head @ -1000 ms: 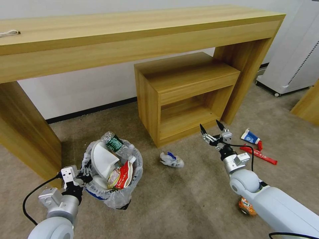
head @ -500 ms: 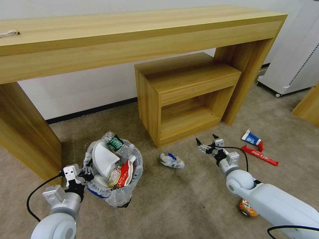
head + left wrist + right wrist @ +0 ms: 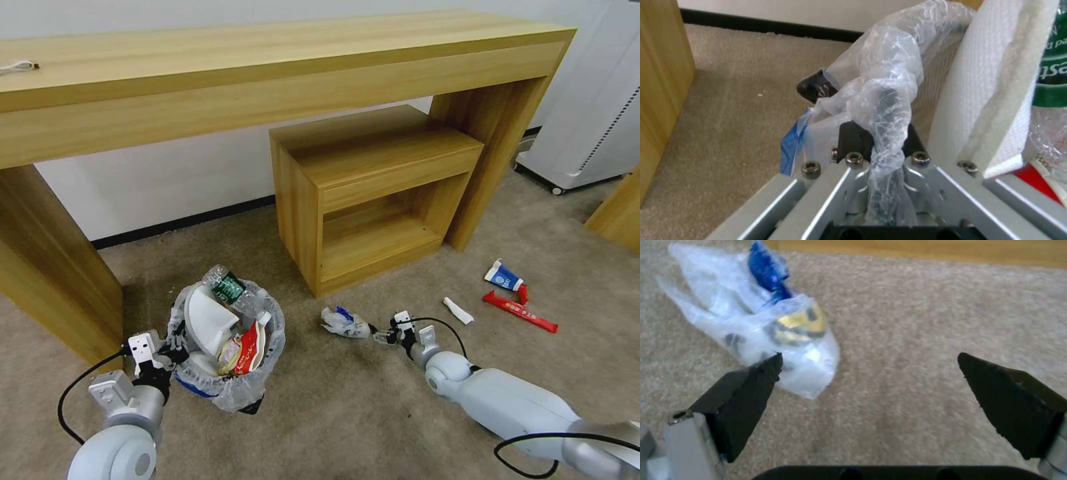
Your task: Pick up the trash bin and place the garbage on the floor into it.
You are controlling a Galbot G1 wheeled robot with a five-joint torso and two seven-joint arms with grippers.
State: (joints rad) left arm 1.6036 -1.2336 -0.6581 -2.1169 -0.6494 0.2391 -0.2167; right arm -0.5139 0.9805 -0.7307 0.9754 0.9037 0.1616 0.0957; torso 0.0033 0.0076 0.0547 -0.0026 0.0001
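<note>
The floor (image 3: 373, 413) bears the trash bin (image 3: 227, 390), a crumpled wrapper (image 3: 345, 322), a carton (image 3: 505, 275) and a red bar wrapper (image 3: 519, 311).

even indoor light, blurry wrist views

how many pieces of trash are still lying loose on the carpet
4: a crumpled wrapper by the open right gripper, a white piece, a blue-white carton, a red bar wrapper. The right arm may hide more.

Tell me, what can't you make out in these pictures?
- Trash bin bottom: head view, buried under the litter inside.
- Left gripper fingers: left wrist view, wrapped in the bin's bag.
- Crumpled wrapper print: right wrist view, blurred.
- Red bar wrapper lettering: head view, too small.
</note>
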